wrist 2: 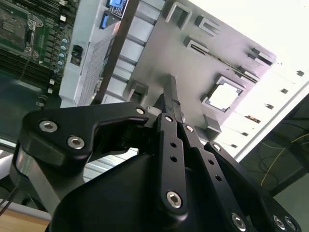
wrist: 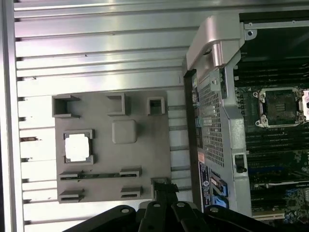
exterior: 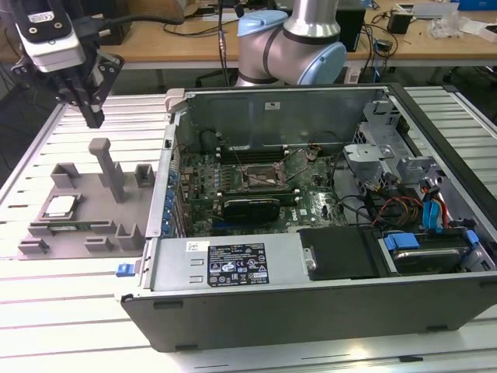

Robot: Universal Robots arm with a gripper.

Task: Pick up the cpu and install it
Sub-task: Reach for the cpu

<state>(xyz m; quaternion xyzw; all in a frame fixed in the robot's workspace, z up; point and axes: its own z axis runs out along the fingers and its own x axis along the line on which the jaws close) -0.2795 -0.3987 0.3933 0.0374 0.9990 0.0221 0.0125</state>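
Gripper [exterior: 92, 116] is seen held above the grey fixture plate [exterior: 93, 221], near its upright post [exterior: 109, 167]; fingers are clenched together, nothing grasped. The cpu [exterior: 60, 206] is seated in a square nest on that plate, well apart from the fingertips, and is seen bright in both wrist views. The motherboard socket [exterior: 260, 177] is located inside the open computer case [exterior: 233, 268], to the exterior view's right of the plate

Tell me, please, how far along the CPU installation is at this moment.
Nothing looks done yet: the cpu lies in its holder on the grey fixture, and the motherboard socket is empty. In hand: the gripper hangs above the fixture, shut and holding nothing. Pick-up and installation are both left.
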